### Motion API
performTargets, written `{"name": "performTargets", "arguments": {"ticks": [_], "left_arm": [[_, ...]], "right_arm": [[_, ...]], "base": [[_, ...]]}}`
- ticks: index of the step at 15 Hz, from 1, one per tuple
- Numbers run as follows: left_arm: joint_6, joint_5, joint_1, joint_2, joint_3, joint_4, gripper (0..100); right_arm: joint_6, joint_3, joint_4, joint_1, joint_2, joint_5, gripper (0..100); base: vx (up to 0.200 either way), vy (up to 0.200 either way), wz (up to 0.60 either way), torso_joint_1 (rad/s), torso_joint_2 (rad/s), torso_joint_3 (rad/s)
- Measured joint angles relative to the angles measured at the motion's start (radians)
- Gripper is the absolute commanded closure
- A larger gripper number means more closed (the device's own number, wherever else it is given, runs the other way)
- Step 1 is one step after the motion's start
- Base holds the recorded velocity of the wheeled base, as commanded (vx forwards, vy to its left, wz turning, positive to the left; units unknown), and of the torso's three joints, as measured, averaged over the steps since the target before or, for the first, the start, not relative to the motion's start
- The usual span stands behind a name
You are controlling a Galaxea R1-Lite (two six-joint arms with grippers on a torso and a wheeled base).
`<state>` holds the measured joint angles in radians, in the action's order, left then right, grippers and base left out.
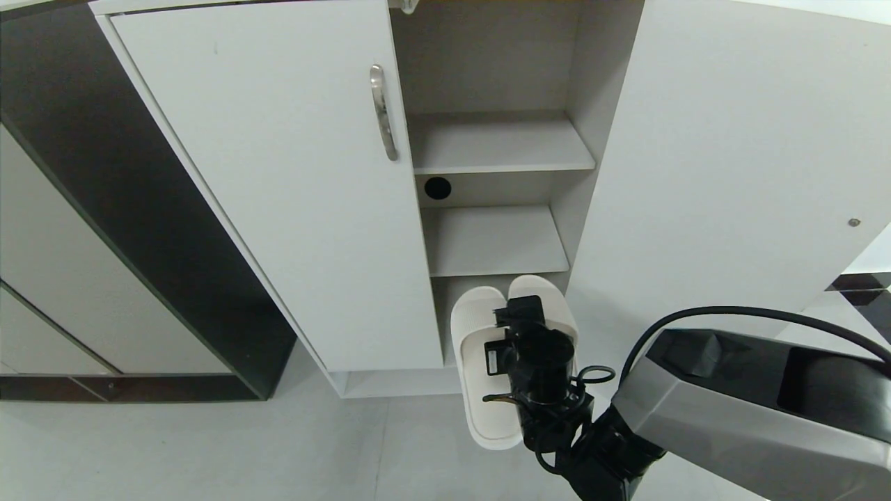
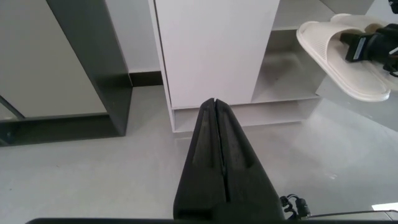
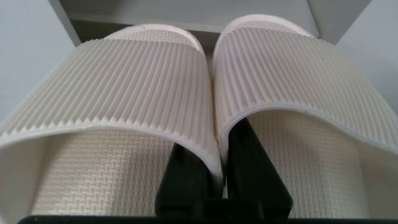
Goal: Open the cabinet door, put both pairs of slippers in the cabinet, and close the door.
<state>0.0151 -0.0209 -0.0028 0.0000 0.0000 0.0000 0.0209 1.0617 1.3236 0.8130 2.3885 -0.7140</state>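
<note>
A pair of white slippers [image 1: 480,362] hangs side by side well above the floor, toes toward the cabinet's bottom compartment [image 1: 445,327]. My right gripper [image 1: 518,327] is shut on the slippers' inner strap edges. The right wrist view shows its fingers [image 3: 186,180] pinching the two ribbed straps [image 3: 124,81] together. The cabinet's right door [image 1: 731,139] stands wide open; the left door [image 1: 278,174] with its metal handle [image 1: 383,111] is closed. My left gripper [image 2: 214,109] is shut with nothing in it, well above the floor in front of the closed door; beyond it are the slippers [image 2: 339,59].
Two bare shelves [image 1: 498,142] [image 1: 494,240] sit above the bottom compartment, with a round hole [image 1: 437,188] in the back wall. A dark panel [image 1: 139,209] stands left of the cabinet. Grey floor [image 1: 209,445] lies in front.
</note>
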Motion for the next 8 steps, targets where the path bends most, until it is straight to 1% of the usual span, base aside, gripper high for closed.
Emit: {"name": "performTargets", "arguments": {"ticks": [8], "left_arm": [[0.0, 0.0, 0.0, 0.0, 0.0, 0.0, 100]], "right_arm": [[0.008, 0.012, -0.006, -0.006, 0.011, -0.007, 100]], "base": [[0.2, 0.0, 0.0, 0.002, 0.0, 0.004]]}}
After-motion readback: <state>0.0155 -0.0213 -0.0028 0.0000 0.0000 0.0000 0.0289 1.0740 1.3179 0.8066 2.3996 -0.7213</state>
